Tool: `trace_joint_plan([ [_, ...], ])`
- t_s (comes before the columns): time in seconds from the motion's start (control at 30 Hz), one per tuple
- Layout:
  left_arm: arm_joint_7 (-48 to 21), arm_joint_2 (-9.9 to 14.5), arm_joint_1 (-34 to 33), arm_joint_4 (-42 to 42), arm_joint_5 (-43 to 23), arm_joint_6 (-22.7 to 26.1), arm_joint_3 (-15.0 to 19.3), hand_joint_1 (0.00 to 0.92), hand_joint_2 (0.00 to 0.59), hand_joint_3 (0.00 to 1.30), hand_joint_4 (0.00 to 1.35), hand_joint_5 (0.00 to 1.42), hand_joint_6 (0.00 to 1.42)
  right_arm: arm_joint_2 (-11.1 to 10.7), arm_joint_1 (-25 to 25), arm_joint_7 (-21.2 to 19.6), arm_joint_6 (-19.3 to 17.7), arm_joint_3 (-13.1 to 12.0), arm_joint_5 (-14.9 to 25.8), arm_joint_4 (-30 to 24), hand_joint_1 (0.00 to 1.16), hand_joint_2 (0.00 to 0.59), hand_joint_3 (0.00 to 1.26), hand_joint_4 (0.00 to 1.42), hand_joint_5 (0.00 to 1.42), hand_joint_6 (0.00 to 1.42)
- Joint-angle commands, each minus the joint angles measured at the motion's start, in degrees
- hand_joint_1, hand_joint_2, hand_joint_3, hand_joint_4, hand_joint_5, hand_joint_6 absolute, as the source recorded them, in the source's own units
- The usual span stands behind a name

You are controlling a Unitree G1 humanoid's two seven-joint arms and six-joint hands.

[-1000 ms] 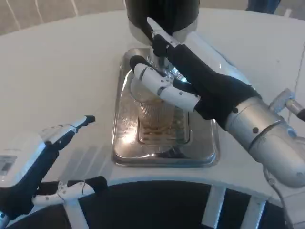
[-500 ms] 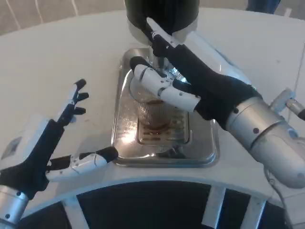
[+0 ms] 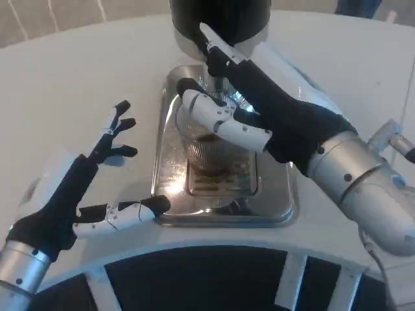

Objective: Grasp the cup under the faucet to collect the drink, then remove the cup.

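- While the right hand [image 3: 259, 107] was spread open at the dispenser's tap, above the cup [image 3: 209, 146], the head view showed the cup standing on the tray [image 3: 165, 194] directly under the dispenser [image 3: 220, 19], at about twelve o'clock from the robot.
- The cup looked clear and ribbed, with brownish drink inside; how full it was could not be judged, since fingers covered the upper wall.
- The left hand [image 3: 71, 194] was empty with its fingers spread, hovering over the table [image 3: 78, 78] at about nine o'clock from the tray, one finger reaching close to the tray's near-left corner.
- Risk, as I judged it: lifting too soon or tilting on the way out would spill drink onto the tray.
- A smooth, wet wall might slip through the fingers if the squeeze was light.
- Pulling straight up could knock the rim against the faucet, which was hidden behind the hand.
- The left hand's near finger might snag the tray edge and jolt the cup.
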Motion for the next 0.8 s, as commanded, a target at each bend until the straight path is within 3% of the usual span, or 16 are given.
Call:
trace_joint_plan([
  [0.03, -1.1, -0.6, -2.1, 4.0, -0.1, -2.8, -1.3, 0.422, 0.039, 0.0, 0.0, 0.32, 0.35, 0.9, 0.2, 2.1, -1.5, 1.3, 1.1, -0.5, 0.16, 0.517, 0.0, 0.0, 0.0, 0.0],
  [0.37, 0.2, -1.3, -5.8, 9.3, 2.0, -3.9, -2.5, 0.428, 0.042, 0.0, 0.0, 0.3, 0.34, 1.3, 0.2, 2.1, -1.6, 1.2, 1.1, -0.3, 0.14, 0.517, 0.0, 0.0, 0.0, 0.0],
  [0.8, 2.1, -3.3, -11.7, 14.6, 3.0, -3.9, -2.9, 0.422, 0.039, 0.0, 0.0, 0.26, 0.22, 1.7, 0.1, 2.1, -1.6, 1.3, 0.7, 0.4, 0.09, 0.523, 0.0, 0.0, 0.0, 0.0],
])
